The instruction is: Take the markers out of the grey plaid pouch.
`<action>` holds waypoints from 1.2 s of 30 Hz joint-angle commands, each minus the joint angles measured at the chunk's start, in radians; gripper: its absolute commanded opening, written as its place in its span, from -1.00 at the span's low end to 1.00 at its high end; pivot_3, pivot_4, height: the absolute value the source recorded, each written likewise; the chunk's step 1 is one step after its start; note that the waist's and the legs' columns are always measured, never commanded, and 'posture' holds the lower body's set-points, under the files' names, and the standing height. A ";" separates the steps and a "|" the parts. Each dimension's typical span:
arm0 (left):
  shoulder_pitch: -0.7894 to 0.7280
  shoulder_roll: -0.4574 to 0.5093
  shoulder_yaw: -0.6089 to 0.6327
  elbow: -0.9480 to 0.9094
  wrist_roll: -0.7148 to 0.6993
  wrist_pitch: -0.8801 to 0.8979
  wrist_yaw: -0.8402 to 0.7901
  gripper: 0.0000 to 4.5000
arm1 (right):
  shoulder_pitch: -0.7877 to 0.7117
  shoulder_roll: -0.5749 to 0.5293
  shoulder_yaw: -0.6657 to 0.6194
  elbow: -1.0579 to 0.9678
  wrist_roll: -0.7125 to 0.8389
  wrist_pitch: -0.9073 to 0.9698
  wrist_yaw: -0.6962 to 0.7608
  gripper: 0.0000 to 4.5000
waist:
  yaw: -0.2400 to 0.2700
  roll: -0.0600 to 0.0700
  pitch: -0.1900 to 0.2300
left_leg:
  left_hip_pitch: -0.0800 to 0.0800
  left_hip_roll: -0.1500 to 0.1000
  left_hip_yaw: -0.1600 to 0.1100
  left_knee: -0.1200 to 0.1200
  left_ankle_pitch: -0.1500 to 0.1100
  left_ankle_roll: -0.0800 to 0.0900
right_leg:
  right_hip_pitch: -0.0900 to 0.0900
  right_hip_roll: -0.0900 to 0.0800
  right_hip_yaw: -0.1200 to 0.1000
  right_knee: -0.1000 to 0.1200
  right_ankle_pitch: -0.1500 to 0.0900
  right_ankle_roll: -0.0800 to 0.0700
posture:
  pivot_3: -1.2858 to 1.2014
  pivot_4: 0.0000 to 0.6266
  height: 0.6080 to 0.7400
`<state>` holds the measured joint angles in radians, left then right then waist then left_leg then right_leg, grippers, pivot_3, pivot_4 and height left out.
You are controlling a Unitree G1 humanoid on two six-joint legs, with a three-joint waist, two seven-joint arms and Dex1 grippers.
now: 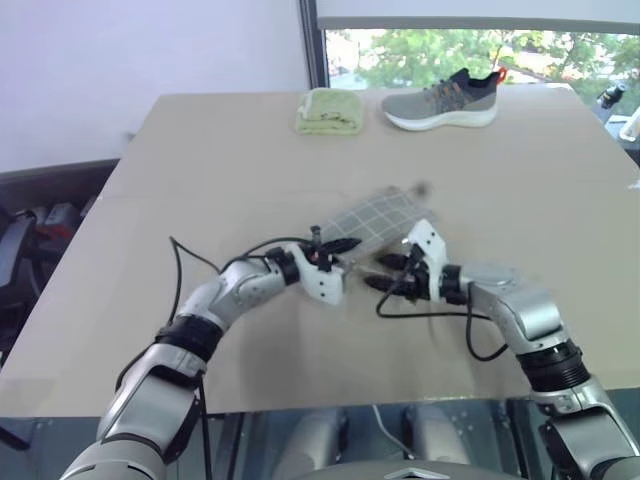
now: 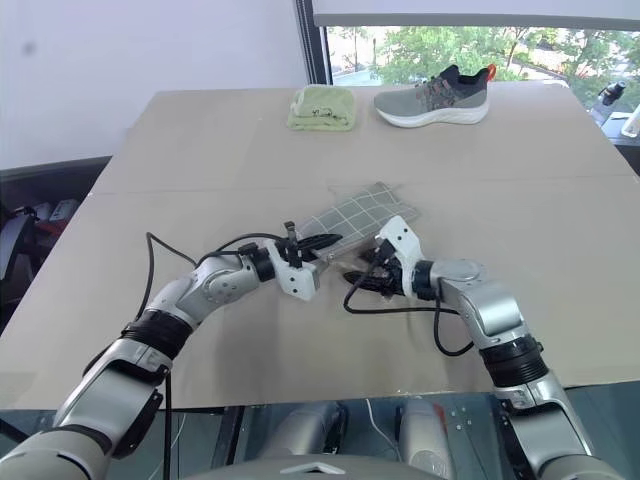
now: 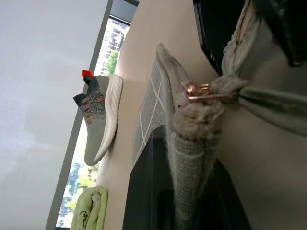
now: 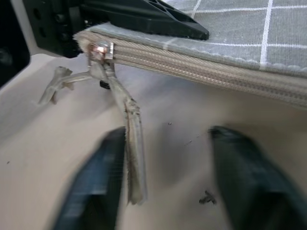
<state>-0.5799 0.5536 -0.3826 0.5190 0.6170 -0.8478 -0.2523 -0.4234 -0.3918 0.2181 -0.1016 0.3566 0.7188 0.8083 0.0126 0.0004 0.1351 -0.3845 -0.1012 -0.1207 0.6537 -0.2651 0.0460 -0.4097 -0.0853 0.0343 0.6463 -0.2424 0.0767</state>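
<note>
The grey plaid pouch (image 2: 362, 212) lies flat near the middle of the tan bench (image 2: 200, 150), slanting away from the robot toward its right. Its pale zipper (image 4: 201, 67) along the near edge is zipped shut, so whatever sits inside is hidden. The copper-coloured slider (image 4: 100, 50) sits at the corner nearest the left arm, and a frayed grey fabric pull tab (image 4: 132, 143) hangs from it down toward the bench. The left tool (image 2: 322, 243) is clamped tight on that near corner of the pouch, its black fingers (image 4: 144, 17) pressed onto the fabric just beside the slider; the left wrist view shows the bunched corner of cloth squeezed between them. The right tool (image 2: 362, 277) is just in front of the zipper edge, close to the left tool, pointing at the pouch. Its two fingers (image 4: 93, 187) are apart, one on each side of the hanging tab; one finger is right against the tab, but whether it touches cannot be told. At the far edge of the bench, well apart from the pouch, are a folded yellow-green cloth (image 2: 322, 106) and, just to its right, a grey sneaker (image 2: 432, 97) with a white sole and a red heel tab.
</note>
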 commanded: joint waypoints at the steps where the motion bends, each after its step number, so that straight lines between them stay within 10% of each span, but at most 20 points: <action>1: 0.028 -0.004 -0.037 -0.002 0.030 -0.003 -0.001 -1.00 | -0.026 -0.018 -0.005 -0.067 0.020 0.017 0.017 -0.62 | 0.000 0.000 0.000 | 0.000 0.000 0.000 0.000 0.000 0.000 | 0.000 0.000 0.000 0.000 0.000 0.000 | 0.03 -0.52 1.00; 3: 0.030 -0.004 -0.038 -0.003 0.035 -0.002 0.003 -1.00 | -0.031 -0.023 -0.005 -0.083 0.024 0.028 0.018 -0.95 | 0.000 0.000 0.000 | 0.000 0.000 0.000 0.000 0.000 0.000 | 0.000 0.000 0.000 0.000 0.000 0.000 | 0.03 -0.52 1.00; 26: 0.044 -0.009 -0.043 -0.037 0.047 -0.001 0.019 -1.00 | -0.067 -0.058 0.027 -0.207 0.058 0.109 0.033 -0.95 | 0.000 0.000 0.000 | 0.000 0.000 0.000 0.000 0.000 0.000 | 0.000 0.000 0.000 0.000 0.000 0.000 | 0.03 -0.52 1.00; 36: 0.144 0.054 0.011 -0.236 -0.088 -0.006 -0.060 -1.00 | -0.067 -0.216 -0.480 0.338 -0.054 -0.134 -0.351 -0.95 | 0.002 0.001 0.000 | -0.003 0.000 0.002 -0.001 0.000 0.000 | -0.003 -0.002 0.000 -0.001 0.000 0.000 | 0.03 -0.52 1.00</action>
<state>-0.4536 0.5811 -0.3849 0.3222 0.5610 -0.8447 -0.2903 -0.4737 -0.5673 -0.1537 0.2260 0.3231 0.6361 0.5303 0.0145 0.0012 0.1356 -0.3898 -0.1018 -0.1186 0.6526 -0.2651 0.0459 -0.4149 -0.0875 0.0344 0.6456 -0.2423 0.0767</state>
